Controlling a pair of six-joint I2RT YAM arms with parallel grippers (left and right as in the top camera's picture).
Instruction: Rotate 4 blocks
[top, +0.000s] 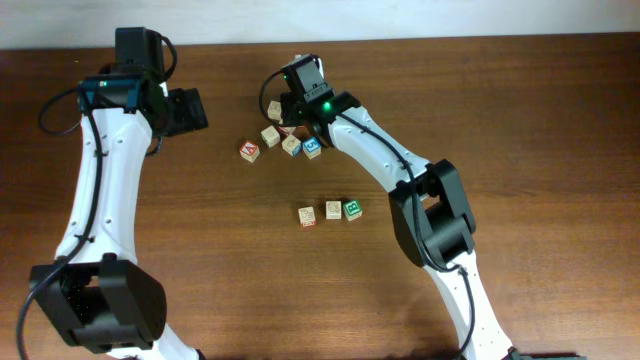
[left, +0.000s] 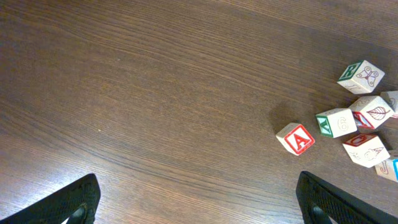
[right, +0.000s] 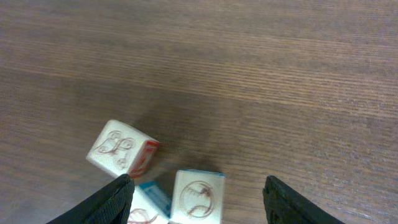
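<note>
Blocks (top: 271, 135) lie clustered near the middle of the desk's (top: 520, 110) far edge, with a red "A" cube (top: 249, 151) and a blue-topped cube (top: 313, 150) on the cluster's near side. A row of 3 blocks (top: 333, 210) stands toward the desk's centre. The right tool (right: 198, 186) hovers over the cluster, released, holding nothing. The left tool (left: 198, 202) hangs wide apart, empty, left of the cluster.
</note>
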